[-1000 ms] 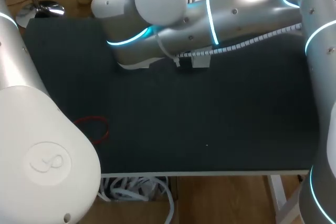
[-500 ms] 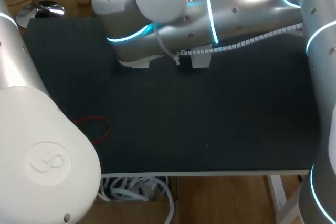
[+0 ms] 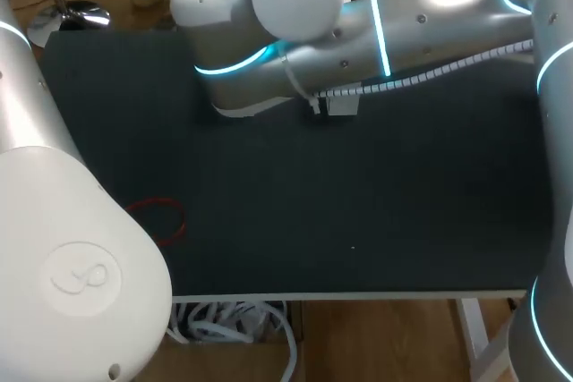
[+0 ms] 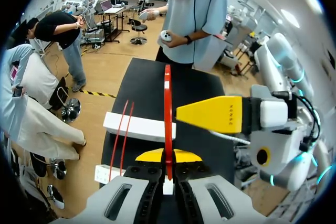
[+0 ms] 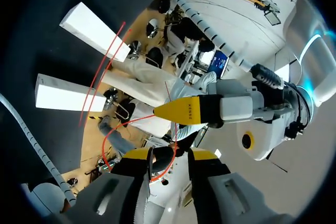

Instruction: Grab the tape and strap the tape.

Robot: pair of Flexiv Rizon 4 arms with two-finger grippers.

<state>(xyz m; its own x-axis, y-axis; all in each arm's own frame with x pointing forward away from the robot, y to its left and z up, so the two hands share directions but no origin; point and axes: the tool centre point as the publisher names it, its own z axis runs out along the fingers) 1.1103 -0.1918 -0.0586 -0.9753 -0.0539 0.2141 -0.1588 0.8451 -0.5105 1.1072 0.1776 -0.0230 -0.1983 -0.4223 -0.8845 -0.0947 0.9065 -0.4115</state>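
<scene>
Right arm shifted slightly aside over table; red tape held pinched between narrow left fingers; right fingers: part open; strapping judged underway

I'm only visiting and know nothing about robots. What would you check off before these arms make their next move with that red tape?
1. Is the left end effector shut on the red tape? Ok.
2. Does the right end effector hold the tape? Cannot tell; the tape runs by it, but contact is hidden.
3. Is the tape free of the white bars? Cannot tell; thin red strands pass over them.
4. Are the two end effectors apart? Ok, though close.
5. Is no person's hand over the table? Ok.
</scene>
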